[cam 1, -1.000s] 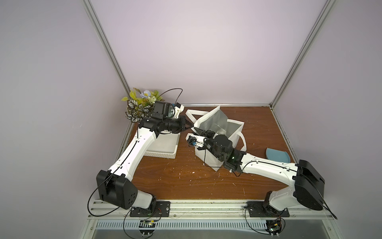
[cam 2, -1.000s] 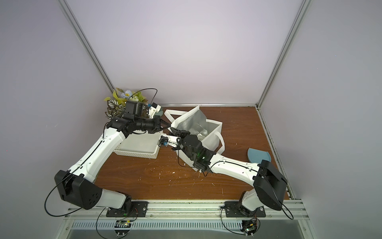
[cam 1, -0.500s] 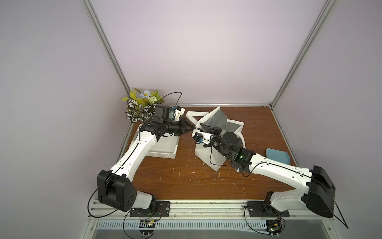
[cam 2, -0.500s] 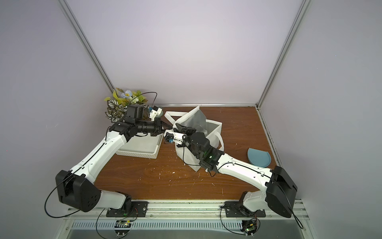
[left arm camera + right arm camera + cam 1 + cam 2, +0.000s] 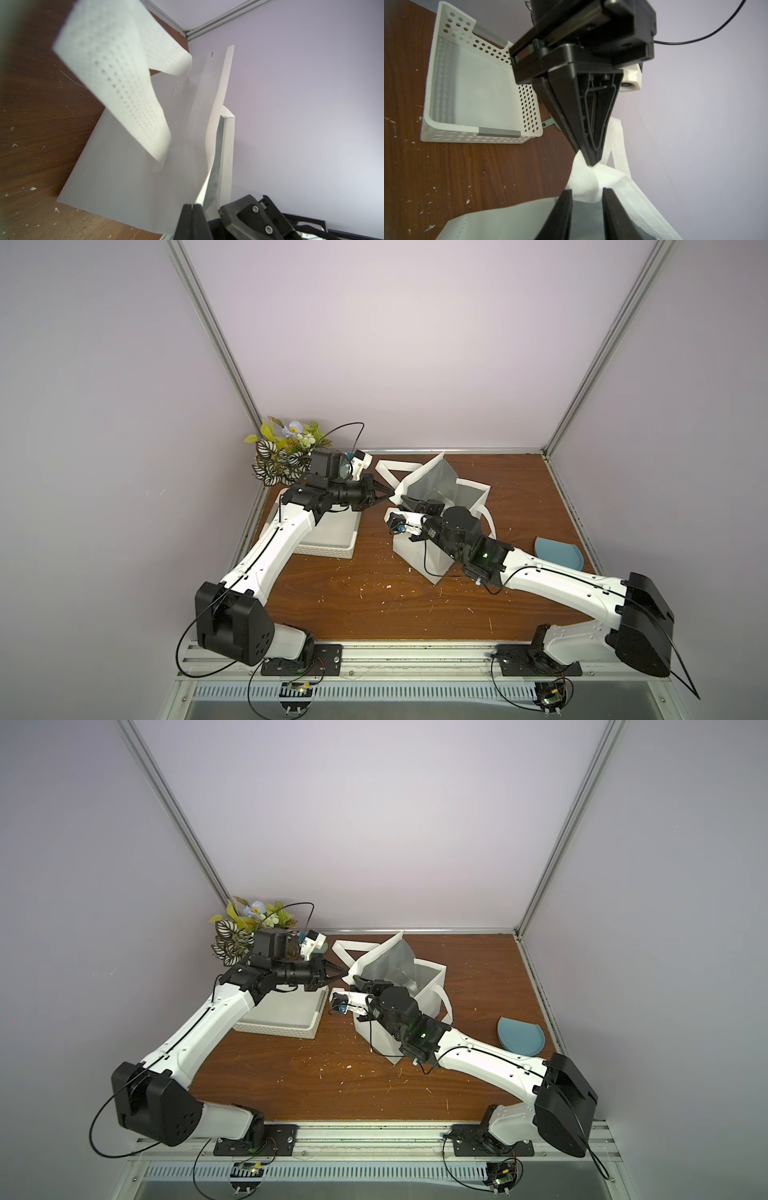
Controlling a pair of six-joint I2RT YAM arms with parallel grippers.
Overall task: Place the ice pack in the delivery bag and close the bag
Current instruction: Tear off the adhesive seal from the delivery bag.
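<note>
Two grippers meet above a brown wooden table [image 5: 374,593] flecked with white crumbs and scratches. Pale lilac walls [image 5: 395,344] close it in, joined by aluminium corner posts [image 5: 216,344].

The left gripper [image 5: 390,499] is pinched tight on the upper edge of the delivery bag [image 5: 407,551]. Both wrist views show white fabric caught at its tips. A perforated loop handle [image 5: 124,93] hangs just past them.

The right gripper [image 5: 586,190] faces the left one, tips close to tips. Its jaws stand a narrow way apart at the bag's mouth, and the silver lining [image 5: 432,485] shows beyond them. Whether anything is clamped between them I cannot tell. The ice pack cannot be made out in any view.

Behind and below the left gripper lies a white perforated basket [image 5: 328,547], with a leafy plant [image 5: 282,452] farther back in the corner. A blue plate [image 5: 557,562] lies well to the right of the right gripper, beside its arm.
</note>
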